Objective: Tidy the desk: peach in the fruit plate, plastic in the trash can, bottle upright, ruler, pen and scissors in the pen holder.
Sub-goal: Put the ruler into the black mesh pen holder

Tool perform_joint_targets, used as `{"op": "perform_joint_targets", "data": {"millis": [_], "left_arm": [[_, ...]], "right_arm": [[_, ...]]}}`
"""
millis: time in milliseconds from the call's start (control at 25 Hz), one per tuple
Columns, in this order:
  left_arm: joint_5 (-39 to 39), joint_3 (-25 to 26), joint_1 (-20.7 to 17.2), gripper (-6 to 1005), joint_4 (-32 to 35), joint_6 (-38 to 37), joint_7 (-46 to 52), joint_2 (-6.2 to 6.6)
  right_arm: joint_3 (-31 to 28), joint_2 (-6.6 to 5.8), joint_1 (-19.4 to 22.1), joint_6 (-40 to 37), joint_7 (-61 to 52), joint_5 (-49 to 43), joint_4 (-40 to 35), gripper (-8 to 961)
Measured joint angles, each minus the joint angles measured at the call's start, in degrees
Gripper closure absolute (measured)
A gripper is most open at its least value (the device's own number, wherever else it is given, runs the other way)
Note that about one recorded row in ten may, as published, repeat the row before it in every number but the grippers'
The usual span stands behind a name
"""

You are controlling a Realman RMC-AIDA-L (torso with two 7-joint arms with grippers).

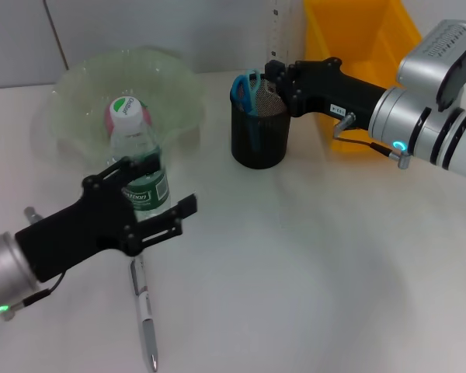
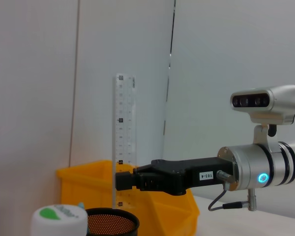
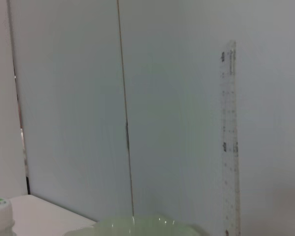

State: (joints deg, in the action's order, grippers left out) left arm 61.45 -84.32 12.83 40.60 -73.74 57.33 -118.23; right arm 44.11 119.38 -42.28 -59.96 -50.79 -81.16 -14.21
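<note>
The ruler (image 2: 124, 142) stands upright, its long axis vertical, pinched low down by the right claw (image 1: 273, 78), with its foot directly over the pen holder (image 1: 259, 132) just below that claw. The scissors (image 1: 245, 90) already sit inside. The bottle (image 1: 137, 159) stands upright just in front of the left claw (image 1: 157, 198), whose jaws gape wide and empty. The pen (image 1: 144, 315) lies on the bench (image 1: 318, 264) beneath the left claw, the nearer arm for it.
</note>
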Motion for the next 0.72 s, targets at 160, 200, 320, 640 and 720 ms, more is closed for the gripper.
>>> {"op": "perform_joint_targets", "data": {"millis": [160,200,320,640,720], "left_arm": [[-0.04,1.43,-0.21,170,-1.74,-2.09,-1.41,-0.06],[-0.04,1.43,-0.21,170,-1.74,-2.09,-1.41,-0.06],[-0.12,2.37,0.23,172,-4.13,-4.48,-2.19,-0.05],[0.07,2.42,0.26,177,-4.23,-4.96,-2.26,0.00],[0.07,2.40,0.26,178,-4.23,-5.00,-2.26,0.01]], "right_arm": [[0.01,0.05,-0.01,1.50,-0.02,0.23,0.19,906],[0.01,0.08,-0.03,1.73,-0.01,0.25,0.24,905],[0.01,0.21,-0.20,2.24,-0.02,0.27,0.58,904],[0.00,0.24,-1.26,4.39,0.31,0.37,2.30,900],[-0.01,0.24,-1.36,4.63,0.35,0.41,2.37,899]]}}
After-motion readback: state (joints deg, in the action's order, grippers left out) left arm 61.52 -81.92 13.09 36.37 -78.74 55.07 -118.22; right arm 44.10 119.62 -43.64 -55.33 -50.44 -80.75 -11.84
